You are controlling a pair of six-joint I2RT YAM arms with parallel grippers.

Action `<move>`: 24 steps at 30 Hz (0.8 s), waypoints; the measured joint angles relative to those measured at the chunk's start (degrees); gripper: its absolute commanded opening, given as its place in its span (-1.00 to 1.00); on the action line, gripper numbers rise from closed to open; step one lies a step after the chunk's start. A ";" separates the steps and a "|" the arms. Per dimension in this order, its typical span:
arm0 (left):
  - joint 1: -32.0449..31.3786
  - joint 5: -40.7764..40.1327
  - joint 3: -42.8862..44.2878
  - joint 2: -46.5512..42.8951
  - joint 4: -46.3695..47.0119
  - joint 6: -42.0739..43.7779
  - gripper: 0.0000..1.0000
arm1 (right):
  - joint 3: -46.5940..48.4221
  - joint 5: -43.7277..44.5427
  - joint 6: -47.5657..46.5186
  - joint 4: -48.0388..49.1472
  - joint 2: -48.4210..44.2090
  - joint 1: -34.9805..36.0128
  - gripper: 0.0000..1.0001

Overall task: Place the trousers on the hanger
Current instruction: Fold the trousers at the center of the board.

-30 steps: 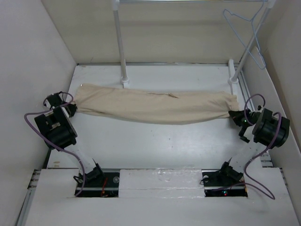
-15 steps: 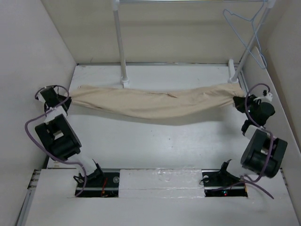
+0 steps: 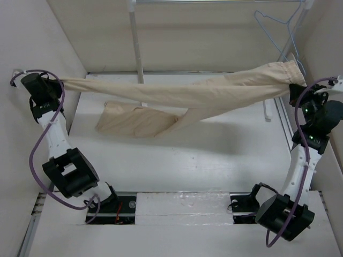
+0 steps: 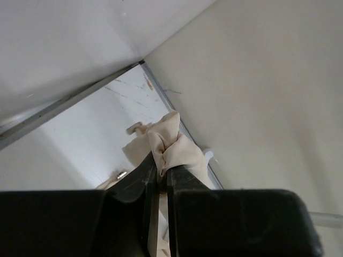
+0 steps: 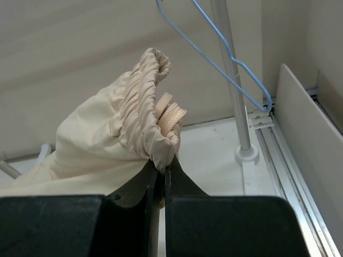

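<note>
The beige trousers hang stretched in the air between both arms, one leg drooping to the table at the left middle. My left gripper is shut on a leg end, raised high at the far left. My right gripper is shut on the gathered waistband, raised at the far right. The pale blue wire hanger hangs from the rack's top bar at the back right, just above and behind the waistband; its wire shows in the right wrist view.
A white rack stands at the back with a left pole and a right slanted pole, whose foot is on the table. White walls close in on the left, right and back.
Both arms have risen and lifted the trousers off the table. The left gripper went up and left, the right gripper up and right toward the hanger. One leg now droops down.
</note>
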 measured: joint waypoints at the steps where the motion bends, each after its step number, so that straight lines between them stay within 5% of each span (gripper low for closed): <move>1: 0.02 -0.04 0.00 -0.44 -0.04 0.35 -1.00 | 0.17 -0.31 0.02 0.04 0.02 -0.26 -1.00; 8: -2.89 -1.44 -8.61 -0.52 3.80 3.87 -1.00 | -5.29 -0.68 0.46 0.33 5.03 -1.46 -1.00; 15: -4.37 8.90 -17.94 7.48 4.61 3.65 -1.00 | -12.74 0.37 1.22 -0.02 9.22 -5.55 -1.00; 24: -7.28 12.87 -24.13 -3.10 10.32 3.04 -1.00 | -12.87 -0.31 5.62 5.77 11.82 -11.69 -1.00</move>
